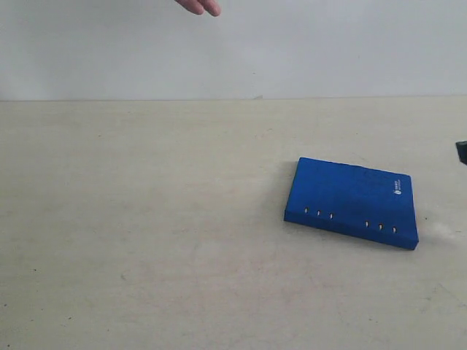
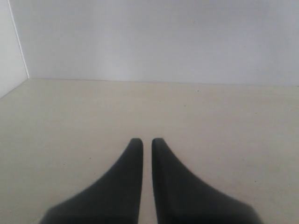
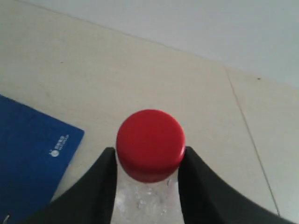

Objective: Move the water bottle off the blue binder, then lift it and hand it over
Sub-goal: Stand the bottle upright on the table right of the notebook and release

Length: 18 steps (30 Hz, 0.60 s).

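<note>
Gripping the small clear plastic red-capped water bottle point(image 3: 145, 196) in my right gripper point(image 3: 149, 154), off the flat bright-blue binder point(image 1: 352, 202), I am judging the move done and the handover left, while my left gripper point(image 2: 143, 141) is sitting closed, empty.

The right claw point(image 3: 149, 152) clamps the red-capped water bottle point(image 3: 150, 142), clear of the blue binder point(image 3: 28, 151).
</note>
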Motion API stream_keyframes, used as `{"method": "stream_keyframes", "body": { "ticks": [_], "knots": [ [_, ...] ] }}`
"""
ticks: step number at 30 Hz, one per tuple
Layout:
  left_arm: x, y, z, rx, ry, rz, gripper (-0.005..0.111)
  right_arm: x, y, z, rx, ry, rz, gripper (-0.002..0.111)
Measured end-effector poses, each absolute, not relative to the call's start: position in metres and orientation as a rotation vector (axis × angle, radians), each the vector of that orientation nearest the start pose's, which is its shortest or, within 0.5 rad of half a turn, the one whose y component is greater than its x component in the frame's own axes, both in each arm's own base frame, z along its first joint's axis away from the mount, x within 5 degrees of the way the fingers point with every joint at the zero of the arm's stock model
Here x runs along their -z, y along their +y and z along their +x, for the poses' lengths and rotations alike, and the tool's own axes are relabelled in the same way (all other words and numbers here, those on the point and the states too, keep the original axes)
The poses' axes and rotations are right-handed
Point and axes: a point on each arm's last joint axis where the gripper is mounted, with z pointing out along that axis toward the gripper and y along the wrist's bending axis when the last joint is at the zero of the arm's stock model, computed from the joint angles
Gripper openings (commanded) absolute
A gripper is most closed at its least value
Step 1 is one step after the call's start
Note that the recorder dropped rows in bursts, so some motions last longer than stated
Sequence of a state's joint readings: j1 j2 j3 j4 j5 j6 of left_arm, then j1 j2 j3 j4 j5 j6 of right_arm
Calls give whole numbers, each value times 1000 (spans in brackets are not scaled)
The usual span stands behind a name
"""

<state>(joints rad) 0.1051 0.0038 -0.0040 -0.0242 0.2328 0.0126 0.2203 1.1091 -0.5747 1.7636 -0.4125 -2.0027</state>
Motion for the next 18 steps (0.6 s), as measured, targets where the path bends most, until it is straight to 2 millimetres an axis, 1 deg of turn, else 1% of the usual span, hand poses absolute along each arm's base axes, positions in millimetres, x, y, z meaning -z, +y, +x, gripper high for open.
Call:
{"method": "stream_keyframes", "body": {
  "ticks": [4, 6, 9, 13, 18],
  "knots": [
    [-193, 5, 55, -65, 1714, -95, 7, -250, 16, 227, 409, 2116, -248, 0],
    [-193, 5, 55, -65, 1714, -95, 7, -249, 16, 229, 415, 2108, -234, 0],
    [-193, 5, 55, -65, 1714, -95, 7, -250, 11, 231, 433, 2075, -114, 0],
    [-193, 5, 55, -65, 1714, -95, 7, -256, 4, 232, 456, 1986, 53, 0],
    [-193, 5, 55, -65, 1714, -95, 7, -256, 5, 233, 339, 1965, 201, 0]
  ]
}}
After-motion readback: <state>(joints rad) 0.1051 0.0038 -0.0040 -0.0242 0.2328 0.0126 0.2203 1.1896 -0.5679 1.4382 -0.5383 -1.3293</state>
